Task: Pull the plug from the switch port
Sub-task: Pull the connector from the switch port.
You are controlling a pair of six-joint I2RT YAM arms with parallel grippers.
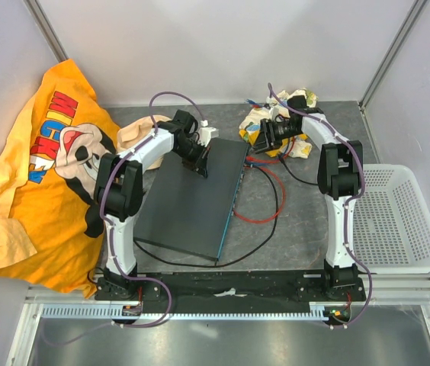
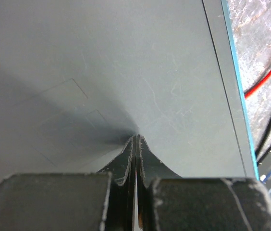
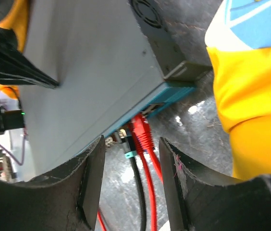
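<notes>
Grey speckled table, closed in by pale walls. Flat near its middle, the switch, teal edge toward the right. Left gripper closed tight, tips pressed on the dark top. Right gripper spread apart, flanking the red plug seated in a port.

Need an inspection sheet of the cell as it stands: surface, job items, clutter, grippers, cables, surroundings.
Surface: grey table, bare patches between items.
Job's things: switch lying flat, teal port edge toward the right arm; red plug seated in a port.
Clutter: Mickey shirt on the left; beige object behind the left arm; crumpled yellow-white item at back right.
Grippers: left gripper shut, tips on the switch top; right gripper open, fingers either side of the red plug, not gripping.
Cables: red cable and black cable leave the port edge.
Surroundings: white basket on the right; plain walls.
</notes>
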